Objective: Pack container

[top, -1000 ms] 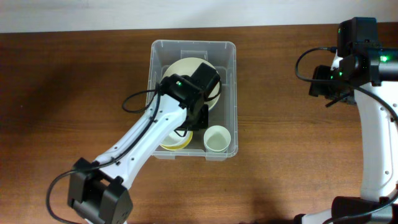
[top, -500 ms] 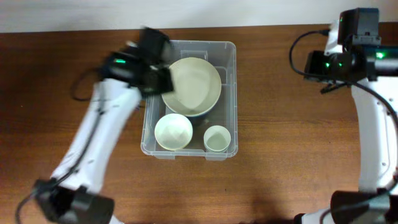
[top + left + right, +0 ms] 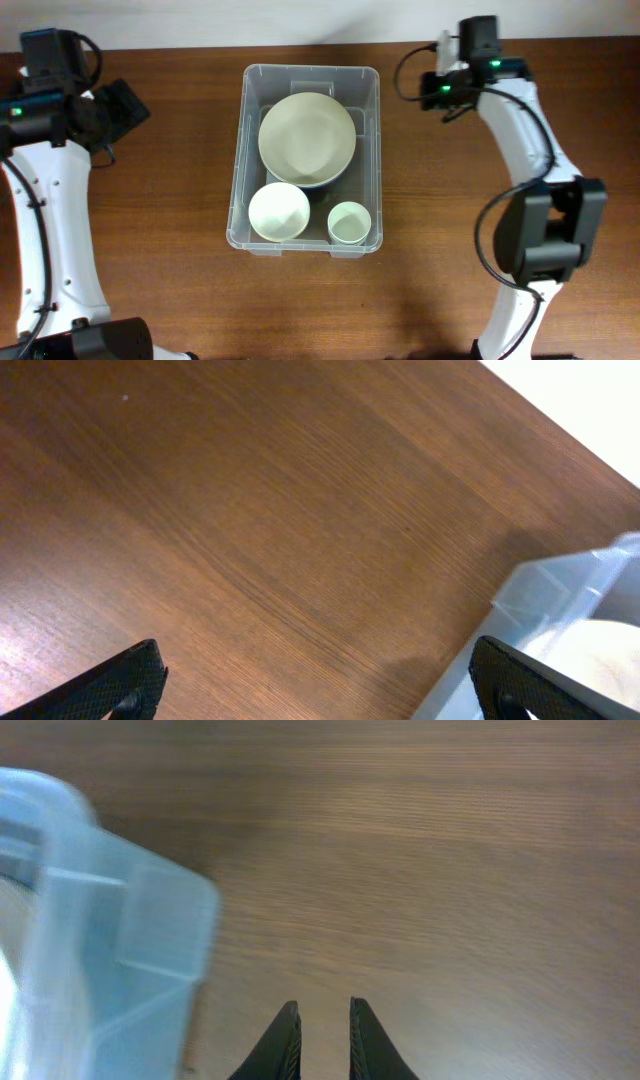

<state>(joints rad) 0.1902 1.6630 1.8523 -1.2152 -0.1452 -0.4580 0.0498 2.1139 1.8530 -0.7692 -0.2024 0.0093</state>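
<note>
Two bowls (image 3: 306,138) and a cup (image 3: 349,222) fill the container (image 3: 242,150); left hand (image 3: 315,660) gapes empty, right hand (image 3: 323,1010) almost closed, empty.

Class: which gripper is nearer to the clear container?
Right. The right gripper hangs by the far right corner of the container; the left gripper is farther away, off its left side.

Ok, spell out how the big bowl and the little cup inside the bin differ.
The big bowl is far wider than the cup. The bowl fills most of the upper half of the container in the overhead view, while the cup takes only its lower right corner. The bowl looks cream and the cup paler. Both are round, open side up, inside the container, and no gripper touches either.
</note>
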